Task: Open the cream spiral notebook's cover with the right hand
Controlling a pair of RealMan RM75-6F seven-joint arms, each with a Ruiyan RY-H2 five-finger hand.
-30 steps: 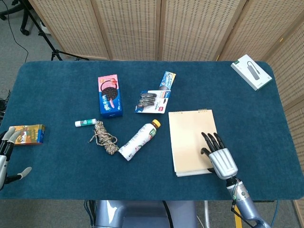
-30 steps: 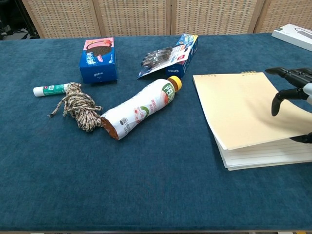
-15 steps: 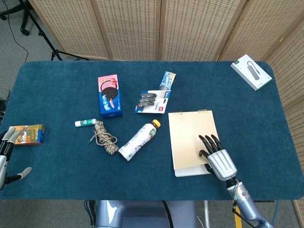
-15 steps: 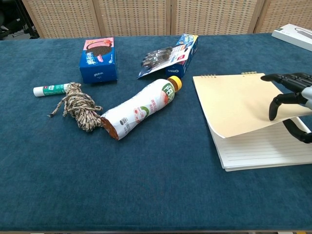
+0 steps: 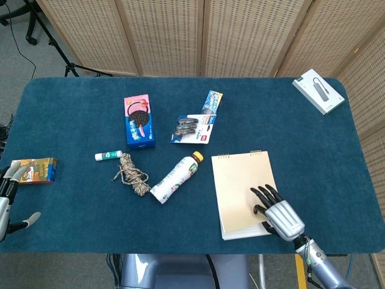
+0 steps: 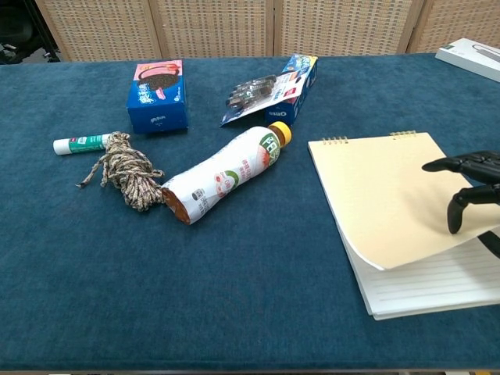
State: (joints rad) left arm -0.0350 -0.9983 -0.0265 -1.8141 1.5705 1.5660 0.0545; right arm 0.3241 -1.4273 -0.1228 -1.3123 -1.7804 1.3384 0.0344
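The cream spiral notebook (image 5: 240, 180) lies at the front right of the blue table, its spiral at the far edge. My right hand (image 5: 280, 214) is at its near right corner, with fingers on top of the cover and the thumb under it. In the chest view the cover (image 6: 375, 187) is bent up at that corner and a lined page (image 6: 422, 281) shows below, with my right hand (image 6: 473, 191) holding the cover's right edge. My left hand (image 5: 7, 201) hangs at the table's front left edge with its fingers apart, holding nothing.
A lying drink bottle (image 5: 175, 176) sits just left of the notebook, then a rope bundle (image 5: 132, 174) and a glue stick (image 5: 108, 156). Behind them are a cookie box (image 5: 139, 120) and a blister pack (image 5: 192, 128). A white box (image 5: 319, 90) sits far right, a small orange box (image 5: 36, 170) far left.
My right hand has drawn back toward the front edge. The cover's near right corner has lifted and a lined page now shows. The notebook has slid slightly nearer. The left hand is still.
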